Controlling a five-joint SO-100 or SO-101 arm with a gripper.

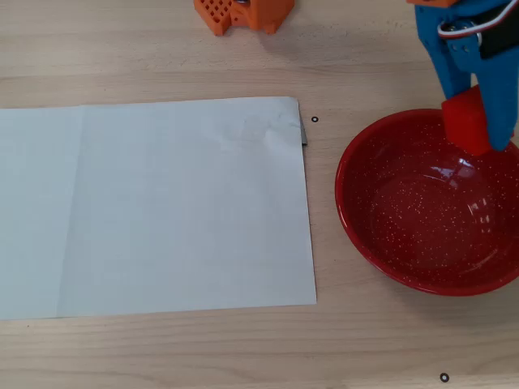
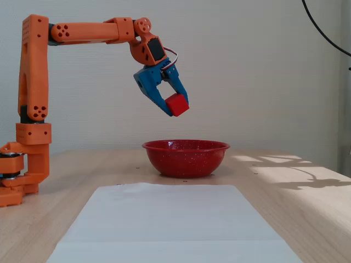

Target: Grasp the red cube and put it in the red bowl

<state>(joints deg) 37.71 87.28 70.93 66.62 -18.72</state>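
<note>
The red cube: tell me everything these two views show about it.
The red cube is small, solid bright red with plain matte faces and no markings. It is off the table, clamped between the blue fingers of the gripper and tilted, one corner pointing down. In the fixed view it hangs well above the red bowl, roughly over its middle, touching nothing but the fingers. The overhead view places it over the bowl's far rim, partly covered by a blue finger.

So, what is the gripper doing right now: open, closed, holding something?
Gripper: closed on the red cube, fingers clamping it in the air above the red bowl.
</note>
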